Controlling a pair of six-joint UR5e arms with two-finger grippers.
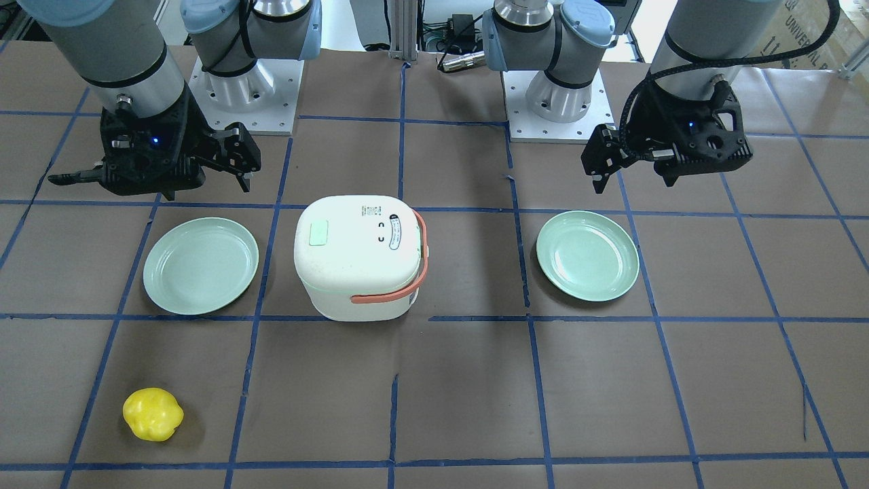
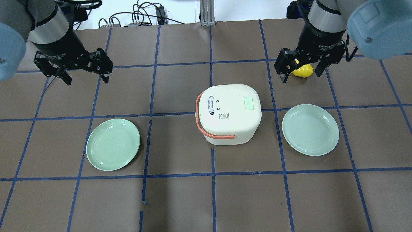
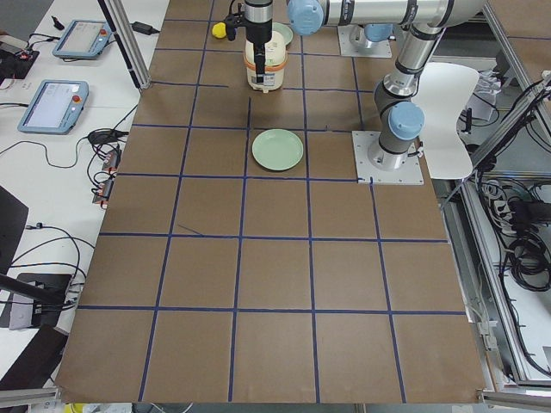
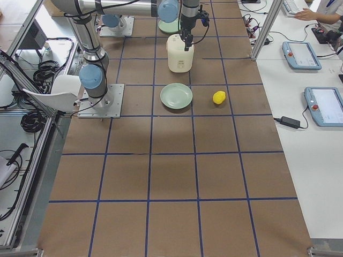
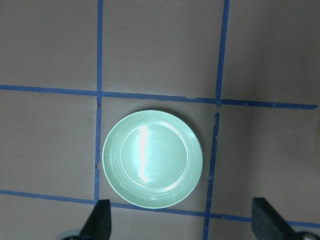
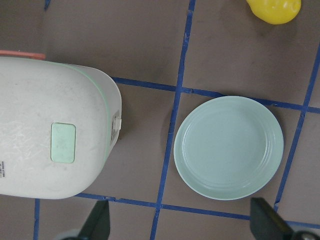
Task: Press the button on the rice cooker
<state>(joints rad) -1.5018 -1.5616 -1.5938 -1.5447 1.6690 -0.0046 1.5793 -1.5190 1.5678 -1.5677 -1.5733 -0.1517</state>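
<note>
the left arm (image 1: 706,41) and right arm (image 1: 102,47) are silver-grey tubes with pale blue caps (image 1: 587,20) on the joints, each standing on a white square base plate (image 1: 271,115) dotted with screw holes. the left claw (image 2: 87,80) and right claw (image 2: 300,76) are matte black with angular fingers. above each claw sits a black collar with white lettering and a small blue light (image 1: 155,141). a black braided cable (image 1: 747,64) runs to the collar above the left claw.

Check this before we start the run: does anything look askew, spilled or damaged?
Nothing stands out. The rice cooker sits upright, lid shut; both green plates lie flat and empty; the yellow toy rests on the table.
</note>
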